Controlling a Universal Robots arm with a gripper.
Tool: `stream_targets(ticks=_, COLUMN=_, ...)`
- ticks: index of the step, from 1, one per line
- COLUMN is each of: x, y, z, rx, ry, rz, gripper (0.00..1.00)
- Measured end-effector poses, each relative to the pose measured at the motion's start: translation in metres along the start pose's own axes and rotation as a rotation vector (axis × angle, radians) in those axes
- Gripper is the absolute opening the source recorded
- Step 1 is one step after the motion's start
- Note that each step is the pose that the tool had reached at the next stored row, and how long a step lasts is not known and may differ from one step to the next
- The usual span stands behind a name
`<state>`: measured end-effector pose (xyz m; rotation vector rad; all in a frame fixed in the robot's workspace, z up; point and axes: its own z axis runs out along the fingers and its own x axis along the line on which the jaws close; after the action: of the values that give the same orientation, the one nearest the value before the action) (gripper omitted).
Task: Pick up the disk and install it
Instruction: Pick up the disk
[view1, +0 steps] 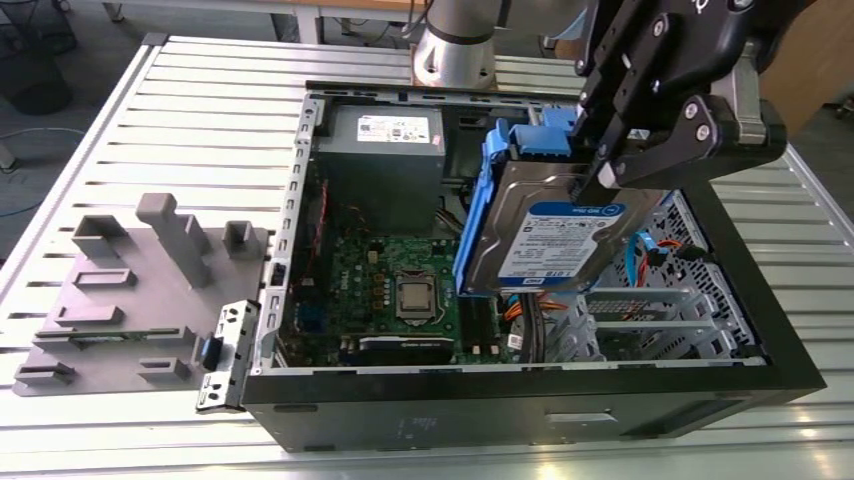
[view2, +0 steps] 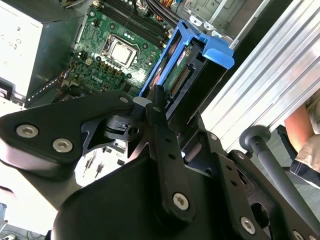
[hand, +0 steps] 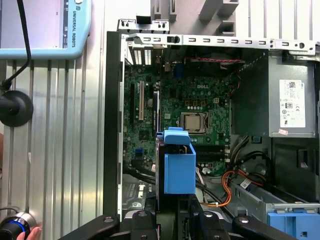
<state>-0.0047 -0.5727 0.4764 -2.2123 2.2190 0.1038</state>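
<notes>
Motherboard inside case; disk over case opening.

Black fingers of the gripper clasping the disk, motherboard beyond

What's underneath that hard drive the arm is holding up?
The gripper holds the disk tilted above the open computer case. Below its edges show a metal drive cage and cables; the spot directly under it is covered.

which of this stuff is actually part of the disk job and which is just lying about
In the job: disk; gripper, jaws shut on it; open computer case.
Lying about: grey moulded fixture; teach pendant.
</notes>
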Motion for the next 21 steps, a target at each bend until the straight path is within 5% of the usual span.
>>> stream_targets(ticks=11, x=0.0, y=-0.0104, z=-0.0005, rx=0.0, ry=0.0, rz=0.0, gripper=0.35)
stream_targets(ticks=21, x=-0.0001, y=-0.0287, z=-0.0012, rx=-0.0001, ry=0.0, rz=0.0, gripper=0.35)
